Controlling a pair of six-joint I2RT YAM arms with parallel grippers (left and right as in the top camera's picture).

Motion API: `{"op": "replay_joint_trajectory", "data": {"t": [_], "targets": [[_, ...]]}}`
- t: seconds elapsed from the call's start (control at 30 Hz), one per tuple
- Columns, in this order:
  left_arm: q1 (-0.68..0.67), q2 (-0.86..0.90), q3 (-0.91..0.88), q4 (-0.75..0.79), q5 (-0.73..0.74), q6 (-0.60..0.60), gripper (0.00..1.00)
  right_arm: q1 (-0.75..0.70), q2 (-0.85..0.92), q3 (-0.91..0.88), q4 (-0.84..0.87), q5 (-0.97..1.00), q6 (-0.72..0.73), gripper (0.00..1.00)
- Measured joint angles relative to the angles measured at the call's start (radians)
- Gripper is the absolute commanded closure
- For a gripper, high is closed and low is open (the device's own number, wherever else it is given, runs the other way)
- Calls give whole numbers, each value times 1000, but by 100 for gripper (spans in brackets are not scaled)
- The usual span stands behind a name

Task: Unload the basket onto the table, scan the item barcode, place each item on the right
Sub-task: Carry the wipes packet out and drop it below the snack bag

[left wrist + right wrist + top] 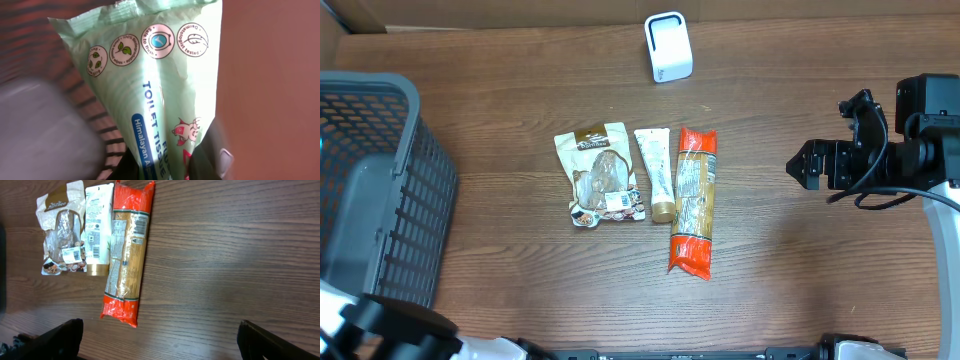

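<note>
Pale green toilet tissue pack (165, 95) fills the left wrist view, its lower print cut off and its barcode not made out; overhead it cannot be seen, the left arm being cropped at the corner beside the basket (380, 200). Left gripper (170, 162) is pinched tight on the pack's lower end, dark fingers (202, 155) blurred. Right gripper (828, 135) is spread wide, empty, well apart from the white scanner (668, 46)

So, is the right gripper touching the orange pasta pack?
Apart. The overhead view shows a wide strip of bare table between the open right gripper and the pasta pack.
</note>
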Motion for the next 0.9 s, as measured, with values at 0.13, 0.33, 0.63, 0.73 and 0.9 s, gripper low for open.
{"op": "replay_joint_trajectory", "data": {"t": [0.13, 0.33, 0.63, 0.73, 0.9], "targets": [[-89, -121, 37, -16, 57, 11, 92, 0, 0, 0, 0, 0, 0, 0], [-319, -306, 58, -230, 43, 150, 85, 0, 0, 0, 0, 0, 0, 0], [-759, -323, 36, -554, -299, 248, 81, 0, 0, 0, 12, 0, 0, 0], [-910, -290, -38, -552, -402, 256, 76, 0, 0, 0, 17, 0, 0, 0], [-1102, -200, -212, -483, -566, 232, 73, 0, 0, 0, 17, 0, 0, 0]]}}
